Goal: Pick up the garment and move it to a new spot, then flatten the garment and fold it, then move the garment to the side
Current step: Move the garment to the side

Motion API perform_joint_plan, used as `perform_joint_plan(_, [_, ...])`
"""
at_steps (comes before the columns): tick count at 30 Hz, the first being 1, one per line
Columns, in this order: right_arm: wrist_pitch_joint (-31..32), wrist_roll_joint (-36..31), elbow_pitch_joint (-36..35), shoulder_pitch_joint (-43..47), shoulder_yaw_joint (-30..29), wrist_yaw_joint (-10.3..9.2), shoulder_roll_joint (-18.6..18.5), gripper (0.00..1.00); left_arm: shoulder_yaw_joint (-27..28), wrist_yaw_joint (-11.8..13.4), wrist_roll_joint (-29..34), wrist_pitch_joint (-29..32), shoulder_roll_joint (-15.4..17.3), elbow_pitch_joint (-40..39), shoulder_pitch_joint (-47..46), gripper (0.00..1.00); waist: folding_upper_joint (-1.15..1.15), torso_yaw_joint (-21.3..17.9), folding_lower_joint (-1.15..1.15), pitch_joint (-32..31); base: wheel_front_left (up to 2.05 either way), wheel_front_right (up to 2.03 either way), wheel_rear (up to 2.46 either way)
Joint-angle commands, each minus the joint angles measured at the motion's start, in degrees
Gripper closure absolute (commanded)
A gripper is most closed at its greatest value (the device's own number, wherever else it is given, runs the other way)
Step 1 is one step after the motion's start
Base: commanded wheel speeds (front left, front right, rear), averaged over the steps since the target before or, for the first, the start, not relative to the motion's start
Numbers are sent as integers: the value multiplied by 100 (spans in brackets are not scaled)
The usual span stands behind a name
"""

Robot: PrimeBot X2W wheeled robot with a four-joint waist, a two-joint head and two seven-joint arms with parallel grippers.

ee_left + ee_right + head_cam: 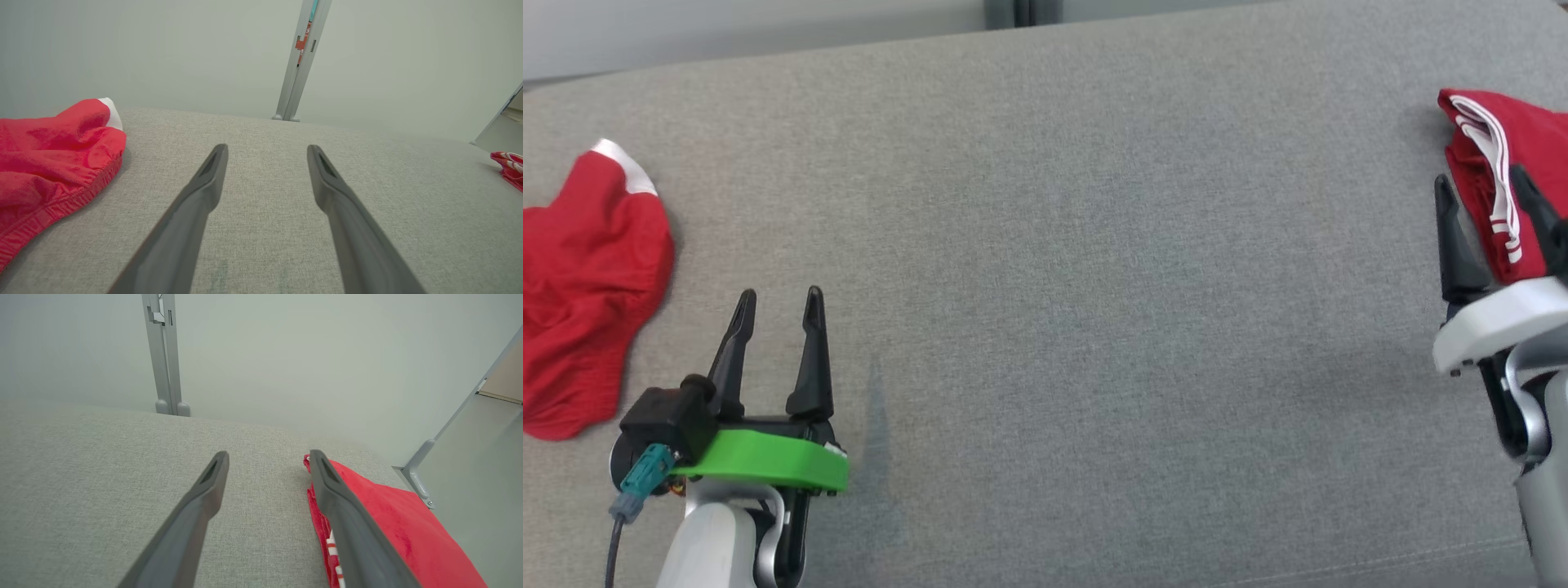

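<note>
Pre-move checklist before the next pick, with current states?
1. Left gripper open, nothing between fingers: ok.
2. Right gripper open: ok.
3. Right fingers clear of folded red white-striped garment: cannot tell, one finger overlaps it.
4. Folded garment lying on grey fabric surface, right side: ok.
5. Crumpled red white-trimmed garment unheld, left of left gripper: ok.

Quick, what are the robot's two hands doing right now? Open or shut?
Left gripper: open, holding nothing.
Right gripper: open, holding nothing.
</note>
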Motion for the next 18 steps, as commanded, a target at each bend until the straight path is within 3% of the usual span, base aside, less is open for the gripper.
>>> perform_joint_plan(1, [-67,45,-162,266,-56,-11,91,0,63,-14,29,-16,-12,36,139,0,0,405,0,-614,0,0,0])
perform_joint_plan(7, [-217,170,-712,1180,7,-11,492,0,198,-16,41,-16,-92,200,463,0,0,560,0,-985,0,0,0])
perform_joint_plan(18, [-284,256,-769,1953,89,-11,919,0,351,-18,90,-17,-166,362,836,0,0,629,0,-1346,0,0,0])
